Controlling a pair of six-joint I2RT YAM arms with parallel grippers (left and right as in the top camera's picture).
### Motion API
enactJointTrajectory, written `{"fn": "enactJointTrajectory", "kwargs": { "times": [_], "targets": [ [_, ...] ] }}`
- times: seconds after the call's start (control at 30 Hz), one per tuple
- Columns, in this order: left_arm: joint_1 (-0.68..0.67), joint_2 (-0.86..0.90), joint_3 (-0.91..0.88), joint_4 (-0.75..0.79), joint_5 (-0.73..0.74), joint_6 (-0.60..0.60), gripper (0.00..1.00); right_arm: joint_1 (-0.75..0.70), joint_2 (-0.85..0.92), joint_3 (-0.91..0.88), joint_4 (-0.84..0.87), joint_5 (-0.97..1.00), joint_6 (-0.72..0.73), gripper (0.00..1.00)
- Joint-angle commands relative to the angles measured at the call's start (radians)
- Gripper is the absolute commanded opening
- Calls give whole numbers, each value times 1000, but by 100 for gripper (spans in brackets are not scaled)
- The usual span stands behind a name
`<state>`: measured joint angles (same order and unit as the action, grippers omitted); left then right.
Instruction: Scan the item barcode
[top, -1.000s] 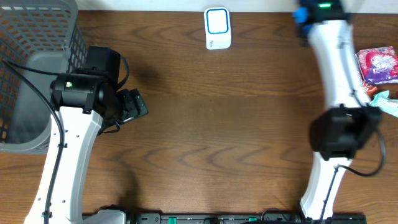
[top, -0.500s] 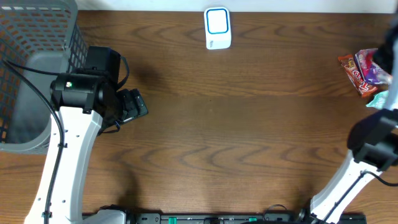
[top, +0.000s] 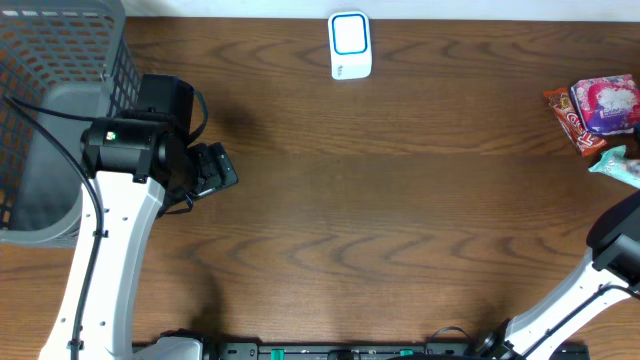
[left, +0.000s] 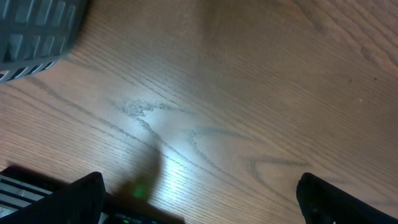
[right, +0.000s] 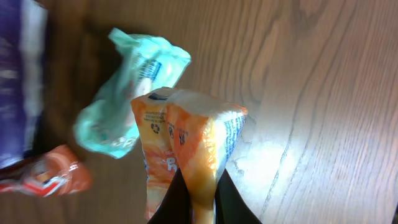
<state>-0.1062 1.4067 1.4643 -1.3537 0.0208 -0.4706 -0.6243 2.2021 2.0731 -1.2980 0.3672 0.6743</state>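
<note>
An orange snack packet (right: 186, 134) is the item, pinched at its edge by my shut right gripper (right: 198, 202) and hanging just above the wood in the right wrist view. The white scanner with a blue-rimmed window (top: 350, 45) stands at the table's far edge, centre. From overhead only the right arm's elbow (top: 620, 245) shows at the right border; its gripper and the packet are outside that view. My left gripper (top: 215, 170) hovers at the left next to the basket, with its fingers (left: 84, 199) wide apart over bare wood and nothing between them.
A grey mesh basket (top: 60, 60) fills the far left corner. More packets lie at the right edge: a purple one (top: 608, 100), a red one (top: 570, 120) and a teal one (top: 618, 165). The teal packet (right: 130, 93) lies right behind the orange one.
The right arm has swung from over the packets out to the right edge of the overhead view, uncovering the pile. The left arm has not moved.
</note>
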Motion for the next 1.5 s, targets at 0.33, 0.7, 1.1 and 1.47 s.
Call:
{"fn": "enactJointTrajectory", "kwargs": {
  "times": [0.33,0.7,1.1,1.47],
  "targets": [
    [3,5,4,-3,-5,3,98,-95,-3,-203,166,-27,13,14],
    [3,5,4,-3,-6,3,98,-110,-5,-222,289,-315,-187,27],
    [3,5,4,-3,-6,3,98,-102,-253,-222,257,-477,-220,47],
    [3,5,4,-3,-6,3,98,5,-584,-222,137,-648,-303,99]
  ]
}}
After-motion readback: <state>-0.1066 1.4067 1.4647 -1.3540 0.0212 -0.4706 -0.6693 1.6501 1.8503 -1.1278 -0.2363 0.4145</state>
